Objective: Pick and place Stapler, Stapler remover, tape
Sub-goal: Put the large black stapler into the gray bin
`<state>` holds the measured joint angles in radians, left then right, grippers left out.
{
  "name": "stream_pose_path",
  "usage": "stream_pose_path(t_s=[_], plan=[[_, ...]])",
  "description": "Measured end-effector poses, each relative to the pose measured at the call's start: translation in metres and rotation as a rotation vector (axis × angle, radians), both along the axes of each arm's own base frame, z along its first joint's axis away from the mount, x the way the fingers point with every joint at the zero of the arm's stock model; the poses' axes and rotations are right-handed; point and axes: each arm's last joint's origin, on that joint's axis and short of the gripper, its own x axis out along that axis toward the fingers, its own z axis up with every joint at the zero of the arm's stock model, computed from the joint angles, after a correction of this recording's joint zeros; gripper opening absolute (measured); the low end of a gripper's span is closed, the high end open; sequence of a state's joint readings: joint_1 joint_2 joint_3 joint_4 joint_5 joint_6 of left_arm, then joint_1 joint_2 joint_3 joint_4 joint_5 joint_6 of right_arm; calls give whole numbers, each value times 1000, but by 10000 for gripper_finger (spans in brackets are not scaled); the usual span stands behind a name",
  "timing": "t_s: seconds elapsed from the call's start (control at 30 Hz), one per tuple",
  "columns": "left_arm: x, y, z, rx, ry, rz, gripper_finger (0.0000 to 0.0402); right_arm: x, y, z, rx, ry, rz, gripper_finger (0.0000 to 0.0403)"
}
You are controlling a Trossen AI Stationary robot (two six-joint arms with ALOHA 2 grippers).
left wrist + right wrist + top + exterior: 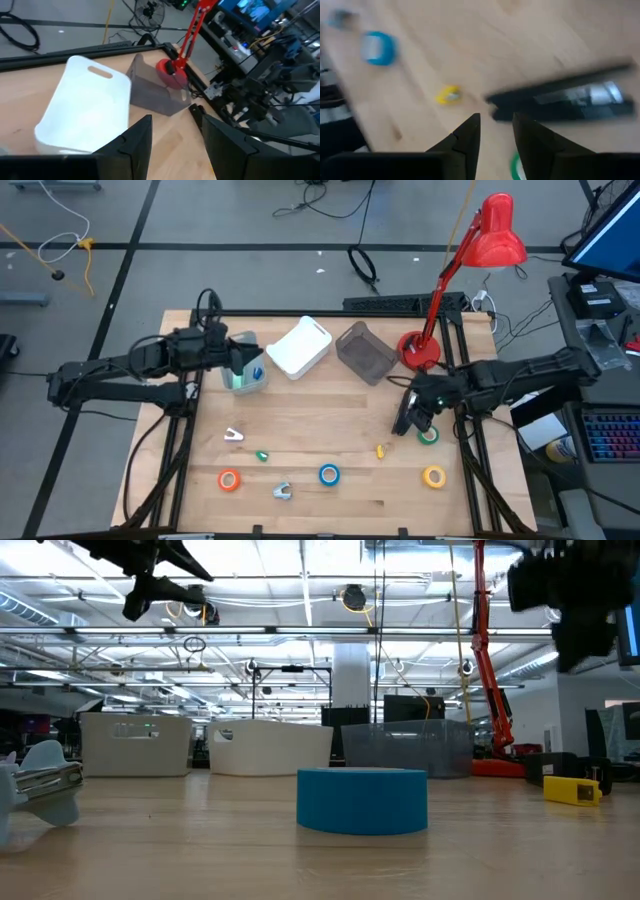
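A black stapler (565,100) lies flat on the wooden table, just beyond my right gripper (495,132), which hangs open above it and tipped downward, holding nothing. A green tape roll (428,435) lies beside that gripper. Yellow (433,476), blue (329,474) and orange (229,479) tape rolls lie flat along the near side. Small staple removers lie scattered: white (233,436), green (262,455), yellow (381,450) and grey-blue (282,491). My left gripper (172,135) hangs open and empty at the far left, above a clear bin (247,376).
A white bin (300,345) and a grey bin (365,352) stand at the table's far side. A red desk lamp (420,350) stands at the far right corner. Bare wood lies in the table's middle.
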<state>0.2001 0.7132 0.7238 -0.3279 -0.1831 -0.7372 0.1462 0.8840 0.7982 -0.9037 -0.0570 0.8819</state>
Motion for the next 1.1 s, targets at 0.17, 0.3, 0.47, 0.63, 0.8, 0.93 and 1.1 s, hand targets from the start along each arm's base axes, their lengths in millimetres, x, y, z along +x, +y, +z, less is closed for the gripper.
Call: stream_pose_path(t_s=[0.17,0.3,0.47,0.63,0.8,0.93,1.1], plan=[[-1,0,-3,-1,33,0,175,-9,-5,-12,37,239,-201,89],[-1,0,-4,12,51,-5,175,-8,-9,-14,62,269,-314,79],[-1,0,-4,40,63,-16,175,-5,-14,-14,97,253,-398,75],[-1,0,-4,46,66,-18,175,-6,-16,-16,112,266,-449,95],[-1,0,-4,50,67,-20,175,-9,-17,-26,118,306,-493,144],[-1,0,-4,59,71,-23,175,-13,-17,-37,132,341,-554,187],[-1,0,-4,63,72,-25,175,-11,-17,-47,146,312,-567,233]])
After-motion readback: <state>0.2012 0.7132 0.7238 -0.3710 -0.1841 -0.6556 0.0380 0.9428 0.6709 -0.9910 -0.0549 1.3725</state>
